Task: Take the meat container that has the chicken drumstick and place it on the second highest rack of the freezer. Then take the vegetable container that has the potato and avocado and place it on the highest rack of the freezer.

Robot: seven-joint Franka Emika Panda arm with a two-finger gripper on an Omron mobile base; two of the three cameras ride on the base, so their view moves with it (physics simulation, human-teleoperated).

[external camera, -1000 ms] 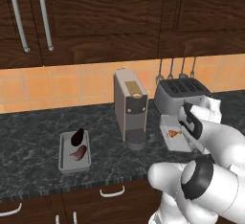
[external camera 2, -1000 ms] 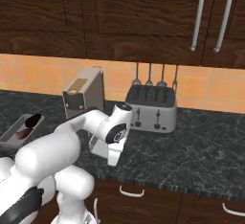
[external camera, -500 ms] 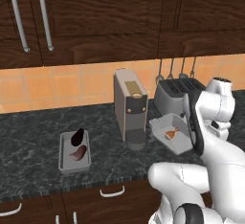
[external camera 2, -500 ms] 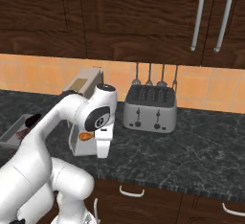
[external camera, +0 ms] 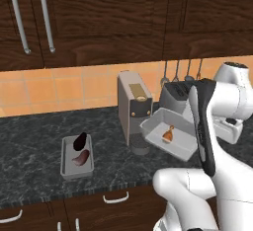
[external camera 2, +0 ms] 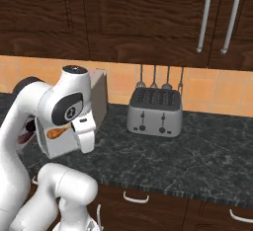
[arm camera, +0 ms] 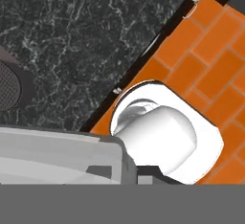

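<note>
The meat container [external camera: 168, 135], a shallow grey tray, hangs tilted above the counter beside the coffee machine, with the small orange chicken drumstick [external camera: 168, 134] inside. My gripper [external camera 2: 85, 135] is shut on the tray's right wall; my forearm hides the fingers in the left base view. From the right, the tray [external camera 2: 58, 145] and drumstick [external camera 2: 56, 133] show just left of my hand. In the hand view the tray's rim [arm camera: 57, 153] lies at the gripper [arm camera: 127, 173]. The vegetable container [external camera: 76, 158] rests on the counter at left, holding the dark avocado [external camera: 80, 141] and reddish potato [external camera: 81, 157]. The freezer is out of view.
A grey coffee machine [external camera: 133, 110] stands right behind the lifted tray. A silver toaster [external camera 2: 153, 111] sits against the tiled wall with utensils [external camera 2: 160, 79] hanging above it. Dark wall cabinets [external camera: 99, 18] run overhead. The counter's front edge [external camera: 99, 188] has drawers below.
The tray has come up off the counter in front of the toaster and swung left toward the coffee machine, held in my gripper. The vegetable container has not moved.
</note>
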